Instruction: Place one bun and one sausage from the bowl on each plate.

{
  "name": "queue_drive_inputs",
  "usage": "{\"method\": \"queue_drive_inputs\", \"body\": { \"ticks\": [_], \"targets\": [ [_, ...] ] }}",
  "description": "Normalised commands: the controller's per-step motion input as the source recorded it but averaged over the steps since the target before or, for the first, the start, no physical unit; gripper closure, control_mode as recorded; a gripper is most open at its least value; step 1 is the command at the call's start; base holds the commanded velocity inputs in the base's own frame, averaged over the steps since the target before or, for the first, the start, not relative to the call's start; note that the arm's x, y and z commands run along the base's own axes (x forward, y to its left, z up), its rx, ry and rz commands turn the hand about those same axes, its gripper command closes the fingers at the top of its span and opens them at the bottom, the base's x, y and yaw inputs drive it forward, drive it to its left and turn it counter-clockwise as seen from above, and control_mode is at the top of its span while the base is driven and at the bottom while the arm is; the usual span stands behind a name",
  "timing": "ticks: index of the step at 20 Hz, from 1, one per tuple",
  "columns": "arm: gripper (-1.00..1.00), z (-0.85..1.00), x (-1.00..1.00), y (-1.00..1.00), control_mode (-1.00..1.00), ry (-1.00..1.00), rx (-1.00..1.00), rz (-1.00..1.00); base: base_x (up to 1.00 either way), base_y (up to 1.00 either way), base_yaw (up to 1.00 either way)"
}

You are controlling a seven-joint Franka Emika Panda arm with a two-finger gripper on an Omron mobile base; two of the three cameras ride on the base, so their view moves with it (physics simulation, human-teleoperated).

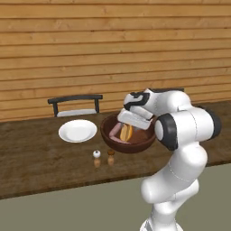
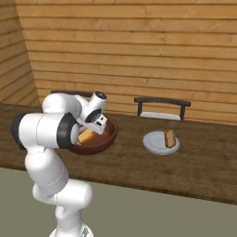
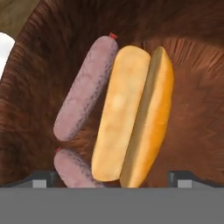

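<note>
Gripper (image 3: 112, 177) poised wide open, empty, directly above bun (image 3: 133, 116) in bowl (image 3: 192, 87), sausage (image 3: 83, 89) touching bun's left side; presumably spread to straddle bun for pickup

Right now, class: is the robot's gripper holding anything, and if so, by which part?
Nothing is held. The gripper is open above the wooden bowl, its fingertips standing clear of the bun and the sausages.
</note>
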Motion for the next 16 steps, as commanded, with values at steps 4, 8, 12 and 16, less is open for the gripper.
{"method": "queue_drive_inputs", "body": {
  "ticks": [4,8,12,16],
  "targets": [
    [-1.00,-0.31,-0.01,-0.05,-1.00,0.07,0.00,-0.03,0.00,0.00,0.00],
    [-1.00,-0.59,0.12,0.02,-1.00,0.02,0.00,0.00,0.00,0.00,0.00],
    [-1.00,-0.38,0.19,0.01,-1.00,0.00,0.00,0.00,0.00,0.00,0.00],
    [-1.00,-0.20,0.11,0.04,-1.00,0.00,0.00,0.00,0.00,0.00,0.00]
  ]
}}
